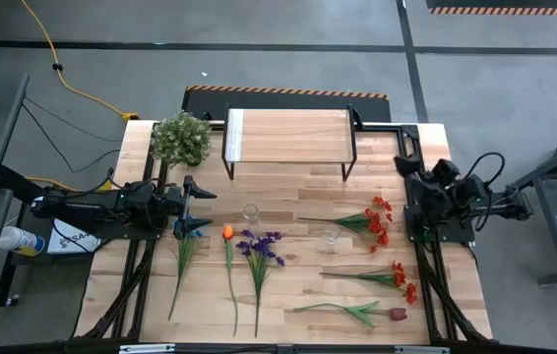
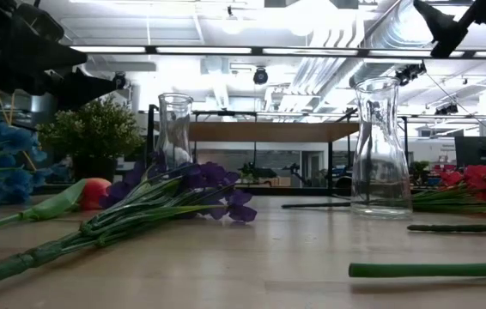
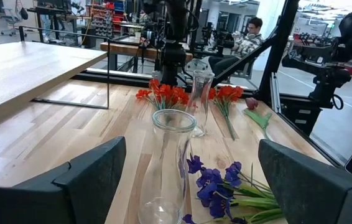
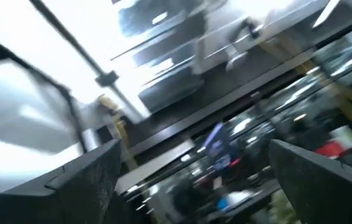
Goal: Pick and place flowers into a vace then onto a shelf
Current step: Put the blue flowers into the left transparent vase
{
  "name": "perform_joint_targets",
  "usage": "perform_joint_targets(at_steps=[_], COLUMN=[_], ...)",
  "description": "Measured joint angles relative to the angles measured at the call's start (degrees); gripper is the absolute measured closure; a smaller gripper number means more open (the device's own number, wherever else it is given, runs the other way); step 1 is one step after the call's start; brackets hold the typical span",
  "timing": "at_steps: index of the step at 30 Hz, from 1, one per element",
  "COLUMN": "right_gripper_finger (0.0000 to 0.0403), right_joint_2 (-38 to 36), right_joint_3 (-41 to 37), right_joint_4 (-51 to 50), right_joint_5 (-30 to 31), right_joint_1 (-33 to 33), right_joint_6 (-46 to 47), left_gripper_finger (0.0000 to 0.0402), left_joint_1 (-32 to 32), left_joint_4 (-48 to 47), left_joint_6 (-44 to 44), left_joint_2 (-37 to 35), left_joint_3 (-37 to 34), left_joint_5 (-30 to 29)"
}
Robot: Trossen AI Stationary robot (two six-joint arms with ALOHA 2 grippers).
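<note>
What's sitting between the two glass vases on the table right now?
In the high view the stretch between the left vase and the right vase holds only the purple flowers' blooms at its near edge and the upper red flowers' stem end by the right vase; otherwise bare wood.

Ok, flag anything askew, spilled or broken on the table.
Nothing stands out. Both glass vases stand upright and empty, the flowers lie flat and apart on the table, and the shelf sits square at the far edge.

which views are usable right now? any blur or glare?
High view: sharp, even light. Low view: purple flowers sharp, foreground stems soft, ceiling lights glaring behind the vases. Left wrist view: clear on the near vase. Right wrist view: heavy motion blur, nothing readable.
</note>
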Motion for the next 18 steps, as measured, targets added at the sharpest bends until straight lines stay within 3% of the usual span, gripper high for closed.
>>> perform_joint_targets(at_steps=[3, 5, 11, 15, 18], right_gripper_finger=[0.0008, 0.0008, 0.0008, 0.0008, 0.0008], right_joint_2=[0.0, 0.0, 0.1, 1.8, 4.5], right_joint_3=[1.8, 2.5, 4.5, 6.5, 8.5], right_joint_4=[0.6, 0.4, 0.2, 0.2, -0.2], right_joint_5=[6.0, 6.9, 0.4, -0.1, -0.8], right_joint_1=[0.0, 0.0, 0.0, 0.0, 0.0], right_joint_6=[-1.3, -1.3, -1.1, -2.3, -2.6], left_gripper_finger=[0.0002, 0.0002, 0.0002, 0.0002, 0.0002], left_joint_1=[0.0, 0.0, 0.0, 0.0, 0.0], left_joint_4=[0.0, 0.5, 3.9, 4.4, 5.9], left_joint_6=[0.0, 0.0, 0.8, -6.8, -17.3], left_joint_2=[0.0, 0.0, 0.0, 0.0, 0.0], left_joint_3=[0.0, 0.0, 0.0, 0.0, 0.0], left_joint_5=[0.0, 0.0, -5.8, -6.3, -7.2])
